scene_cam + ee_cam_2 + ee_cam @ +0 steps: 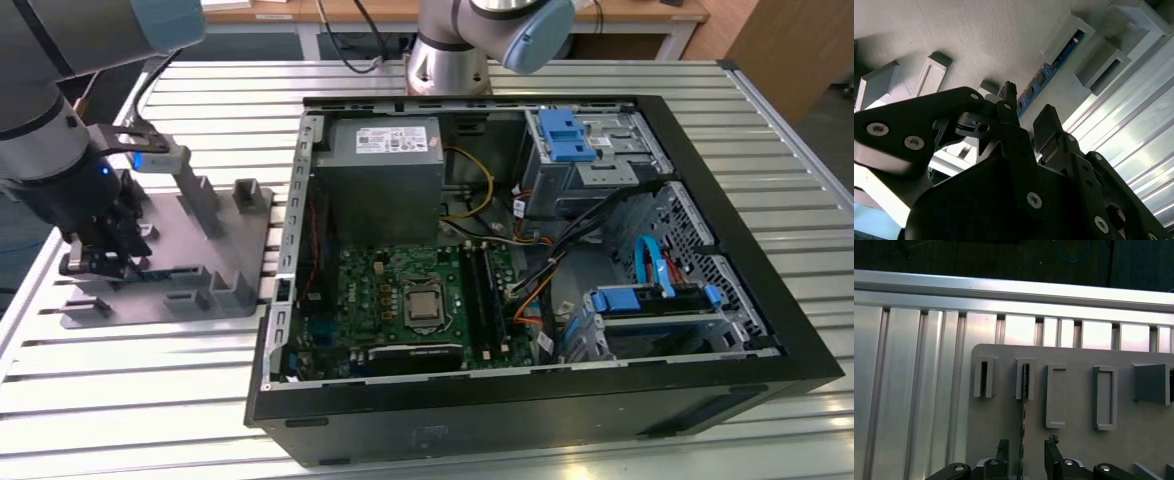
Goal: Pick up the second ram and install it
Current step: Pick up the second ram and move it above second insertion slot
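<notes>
one long, thin, dark circuit-board ram stick is seen standing on edge in a slotted post of the one grey plastic tray, set on the ribbed metal tabletop beside one open black computer case. two black fingers are spread astride the stick, apparently not touching it, so the pick-up is judged still to be made. a centred, square pinch on its flat faces is called for. four slotted posts are counted in the first wrist view.

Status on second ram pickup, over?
Arm's gripper open, straddling the second ram, gap either side. Ram stands on edge in grey tray, end in slotted post. Nothing else between fingers.
</notes>
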You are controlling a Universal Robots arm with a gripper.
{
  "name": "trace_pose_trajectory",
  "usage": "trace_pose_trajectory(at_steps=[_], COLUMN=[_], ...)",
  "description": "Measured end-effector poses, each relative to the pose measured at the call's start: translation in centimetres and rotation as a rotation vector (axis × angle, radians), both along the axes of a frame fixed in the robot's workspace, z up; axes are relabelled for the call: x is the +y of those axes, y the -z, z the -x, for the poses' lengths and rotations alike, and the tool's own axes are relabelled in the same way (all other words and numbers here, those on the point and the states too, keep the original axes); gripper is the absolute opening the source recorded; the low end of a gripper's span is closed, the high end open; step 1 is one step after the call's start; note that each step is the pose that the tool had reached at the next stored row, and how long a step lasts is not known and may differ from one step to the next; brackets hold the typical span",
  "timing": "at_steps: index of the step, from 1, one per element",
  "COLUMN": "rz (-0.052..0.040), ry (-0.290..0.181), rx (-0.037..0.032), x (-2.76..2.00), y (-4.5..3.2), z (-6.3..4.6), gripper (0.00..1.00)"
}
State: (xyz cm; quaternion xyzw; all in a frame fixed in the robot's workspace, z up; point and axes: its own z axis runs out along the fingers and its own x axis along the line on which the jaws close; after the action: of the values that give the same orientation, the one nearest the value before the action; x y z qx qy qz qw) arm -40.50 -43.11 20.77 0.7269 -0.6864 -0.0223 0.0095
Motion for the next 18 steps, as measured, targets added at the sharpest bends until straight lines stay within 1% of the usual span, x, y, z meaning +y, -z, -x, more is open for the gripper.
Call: trace_pose_trajectory(at_steps=[5,6,8,17,18], rz=[0.0,0.0,-0.0001,-0.0007,-0.0008], ry=[0.0,0.0,0.0,0.0,0.0], rx=[0.0,0.0001,0.0,0.0,0.0], x=[-0.16,-0.24,-0.3,-0.31,-0.31], y=[0.91,1.27,1.64,1.7,1.69], z=[0.0,0.0,0.0,0.0,0.0], gripper=[0.41,0.41,0.41,0.4,0.34])
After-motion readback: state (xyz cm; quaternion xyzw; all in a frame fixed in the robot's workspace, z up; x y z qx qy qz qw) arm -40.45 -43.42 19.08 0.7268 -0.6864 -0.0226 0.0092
